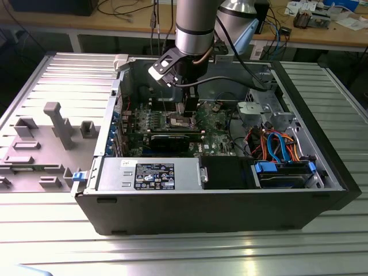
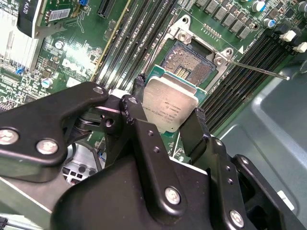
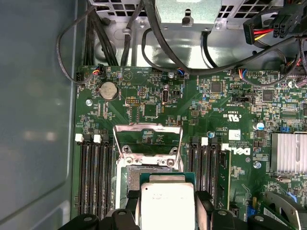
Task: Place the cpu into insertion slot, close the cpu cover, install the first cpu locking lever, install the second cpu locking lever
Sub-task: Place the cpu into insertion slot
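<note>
Ribbed metal tabletop [image 1: 172, 253] carries an open computer case [image 1: 213, 215], with grey moulded fixtures [image 1: 57, 123] on the exterior view's left. The arm [image 1: 195, 29] reaches down through the open side into the upper middle of the case. There is free board around it there, but the power supply [image 1: 152, 172] and cable bundles [image 1: 276, 144] crowd the lower edge and the exterior view's right.

The jaws are closed on the cpu [image 2: 170, 103] [image 3: 167, 203], with a black finger [image 2: 194, 129] [image 3: 204, 206] pressed against each of two opposite edges. It is a flat square with a dull silver top bearing faint print and a thin green border showing round it.

In both wrist views the cpu overlaps the near edge of the slot [image 2: 189, 62] [image 3: 144, 170], whose dark, pin-covered centre lies bare. Whether the chip touches the slot cannot be told.

The cover [image 3: 147, 128] stands swung up on the far side of the slot. A thin lever [image 2: 259, 69] juts out sideways from one corner. Long memory slots [image 2: 139, 43] [image 3: 93, 177] flank the slot closely on both sides, and the grey case wall [image 3: 38, 120] runs just beyond one set.
</note>
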Robot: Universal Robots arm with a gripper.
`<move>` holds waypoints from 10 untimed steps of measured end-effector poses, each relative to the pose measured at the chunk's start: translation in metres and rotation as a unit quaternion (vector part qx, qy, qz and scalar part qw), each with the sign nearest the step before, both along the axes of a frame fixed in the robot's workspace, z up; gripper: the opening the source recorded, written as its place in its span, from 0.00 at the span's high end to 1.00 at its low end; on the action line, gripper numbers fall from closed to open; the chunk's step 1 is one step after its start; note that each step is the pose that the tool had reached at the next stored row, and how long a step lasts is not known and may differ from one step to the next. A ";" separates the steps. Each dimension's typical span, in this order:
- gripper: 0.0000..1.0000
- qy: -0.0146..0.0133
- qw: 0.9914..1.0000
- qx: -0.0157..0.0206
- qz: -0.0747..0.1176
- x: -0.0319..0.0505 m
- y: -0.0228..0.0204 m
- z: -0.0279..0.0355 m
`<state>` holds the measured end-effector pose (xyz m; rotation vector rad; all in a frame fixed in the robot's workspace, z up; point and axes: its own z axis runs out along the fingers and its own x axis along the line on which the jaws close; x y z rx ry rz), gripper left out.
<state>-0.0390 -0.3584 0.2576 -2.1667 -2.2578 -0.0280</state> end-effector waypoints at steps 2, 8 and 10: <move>0.45 0.000 1.000 0.000 0.000 0.0000 0.0000 0.0000; 0.45 0.000 1.000 0.000 -0.001 -0.0001 0.0007 -0.0015; 0.45 0.000 1.000 -0.001 -0.004 0.0000 0.0012 -0.0039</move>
